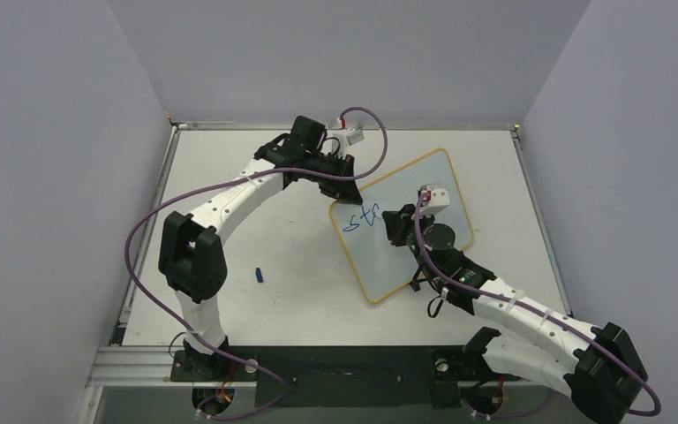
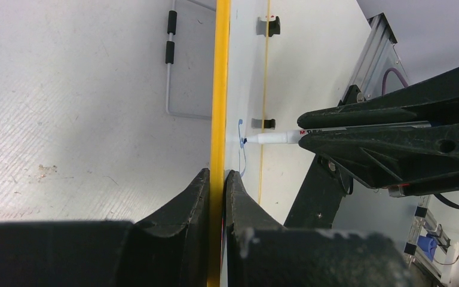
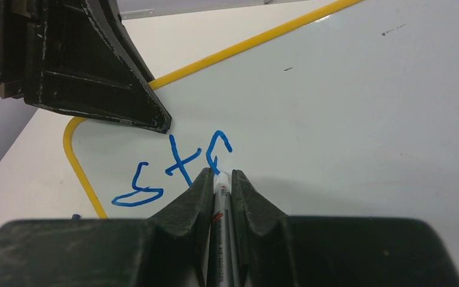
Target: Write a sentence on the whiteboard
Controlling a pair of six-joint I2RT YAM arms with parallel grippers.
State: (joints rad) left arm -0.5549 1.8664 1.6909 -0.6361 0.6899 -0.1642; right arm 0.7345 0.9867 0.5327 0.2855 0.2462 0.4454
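Around the workspace, walls (image 1: 44, 132): plain pale lilac panels on three sides.
Table (image 1: 309, 291): white top, with a metal rail along the near edge where both arm bases are bolted.
Left arm (image 1: 229, 201): white links with black joints, reached up and rightward to a far corner of the board.
Right arm (image 1: 530, 322): same build, reached up and leftward over the board's middle.
Cables (image 1: 129, 252): purple, looped alongside each arm.
Whiteboard (image 1: 410, 185): placed right of the table's centre and turned askew to the table edges. Glossy white face, yellow-orange frame, rounded corners. Whether it lies flat or is propped cannot be told.
Left gripper (image 2: 217, 174): closed tight on the board's yellow frame, one finger on each face, at the corner beside the writing.
Right gripper (image 3: 220, 173): clamped on the marker, which is pointed at the board.
Marker (image 3: 221, 233): grey-white barrel held lengthwise between the right fingers, with the nib set against the board face at the foot of the last stroke.
Sentence (image 3: 182, 166): blue handwriting near the clamped corner of the board. Only "s t r" is seen written, in one line.
Blue piece (image 1: 260, 275): small and dark blue, lying alone on the table left of the board, well apart from it and from both grippers.
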